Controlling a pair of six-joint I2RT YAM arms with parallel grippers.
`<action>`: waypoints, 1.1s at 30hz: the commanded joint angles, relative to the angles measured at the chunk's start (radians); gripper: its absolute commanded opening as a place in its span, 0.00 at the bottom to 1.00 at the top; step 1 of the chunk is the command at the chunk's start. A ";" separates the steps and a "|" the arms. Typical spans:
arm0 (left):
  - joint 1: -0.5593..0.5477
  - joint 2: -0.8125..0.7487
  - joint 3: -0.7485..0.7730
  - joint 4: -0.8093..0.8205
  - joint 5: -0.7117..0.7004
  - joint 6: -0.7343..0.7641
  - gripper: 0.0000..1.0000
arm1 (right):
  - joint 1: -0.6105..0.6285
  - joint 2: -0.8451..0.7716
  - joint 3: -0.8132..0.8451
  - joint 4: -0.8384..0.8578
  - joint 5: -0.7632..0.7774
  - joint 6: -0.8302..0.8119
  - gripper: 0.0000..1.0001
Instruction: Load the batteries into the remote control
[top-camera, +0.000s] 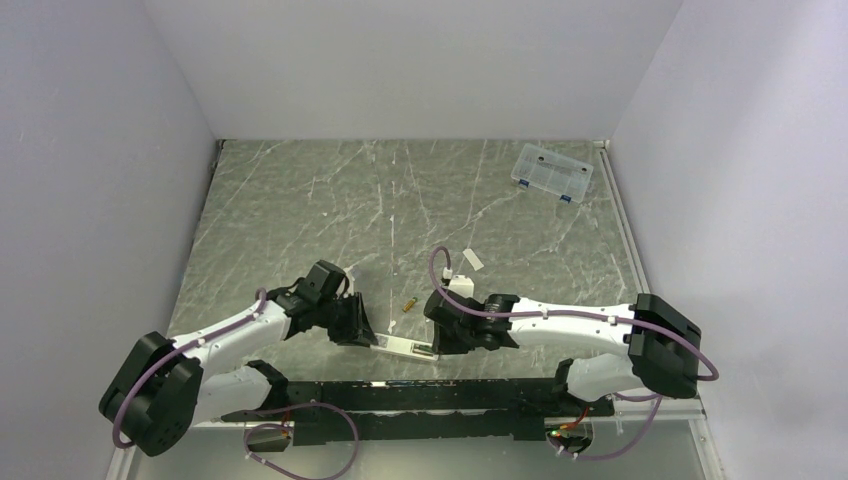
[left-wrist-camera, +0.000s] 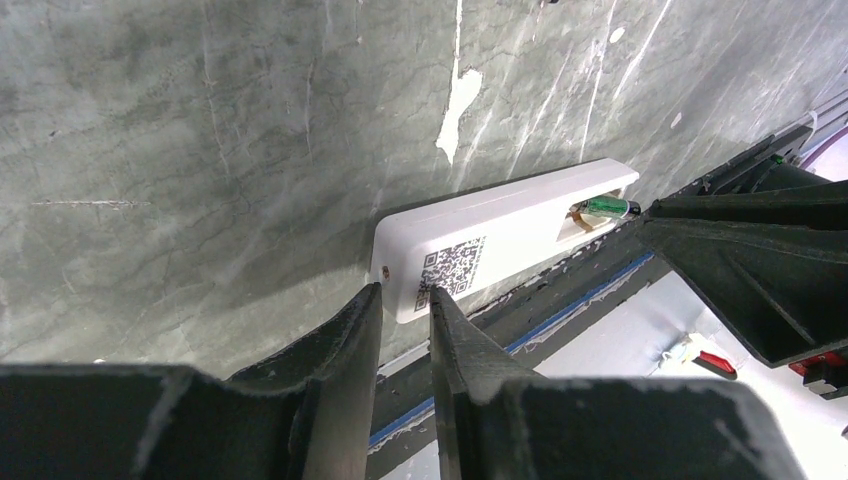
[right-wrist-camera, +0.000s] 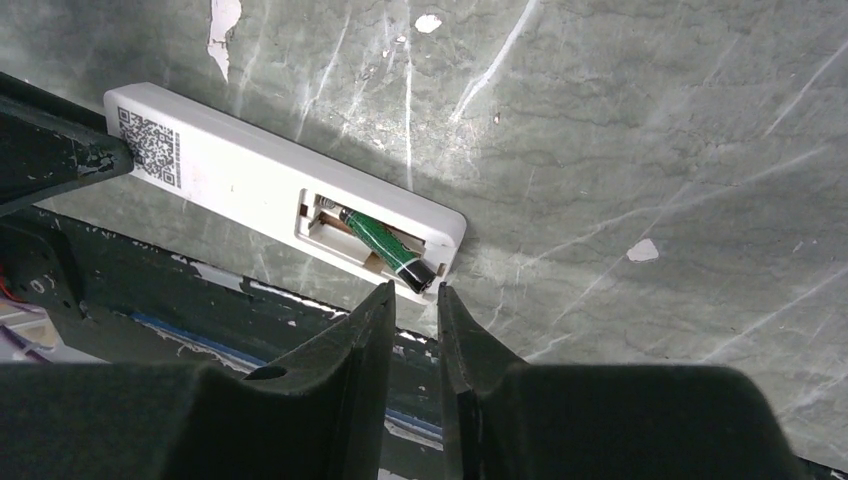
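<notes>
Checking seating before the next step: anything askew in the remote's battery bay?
Yes. The green battery sits tilted in the remote control: its dark end rides up over the recess edge rather than lying flat. The gold battery lies loose on the table, not loaded.

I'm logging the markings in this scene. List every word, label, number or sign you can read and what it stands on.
No readable words or numbers anywhere.
QR code: printed on the back of the remote control, a pattern only, no letters.
Green battery in the recess: any print is too small to read.
Clear compartment box: no legible label.
</notes>
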 joint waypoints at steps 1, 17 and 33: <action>-0.008 -0.028 -0.010 0.029 0.022 -0.007 0.30 | 0.002 -0.020 -0.010 0.036 -0.009 0.030 0.24; -0.011 -0.030 -0.014 0.030 0.017 -0.013 0.29 | 0.002 -0.003 -0.011 0.050 -0.022 0.039 0.19; -0.011 -0.004 -0.015 0.047 0.014 -0.012 0.39 | 0.003 -0.001 -0.013 0.028 -0.017 0.045 0.18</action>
